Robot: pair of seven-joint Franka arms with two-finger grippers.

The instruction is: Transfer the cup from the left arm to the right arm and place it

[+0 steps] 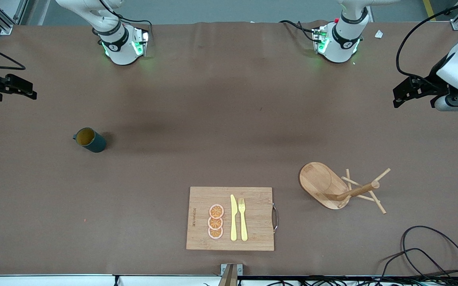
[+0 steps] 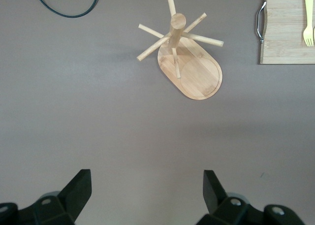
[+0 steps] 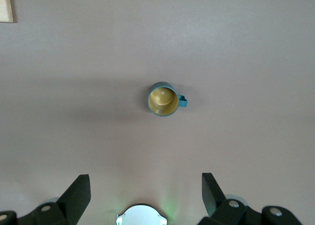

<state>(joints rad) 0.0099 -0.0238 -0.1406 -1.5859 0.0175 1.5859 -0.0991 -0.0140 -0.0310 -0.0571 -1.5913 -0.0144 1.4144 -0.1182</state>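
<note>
Nothing is started yet: cup (image 1: 90,140) is sitting untouched toward the right arm's tabletop edge while I'm holding the left tool (image 2: 146,190) and right tool (image 3: 146,191) wide open, both empty.

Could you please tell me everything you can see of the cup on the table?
The cup is a small dark teal mug with a mustard-yellow inside and a small loop handle on one side. It looks glazed, like ceramic. It stands upright and appears empty, on the brown table cover toward the right arm's end, farther from the front camera than the wooden cutting board. Only the table touches it; nothing lies beside it. No gripper holds it.
</note>
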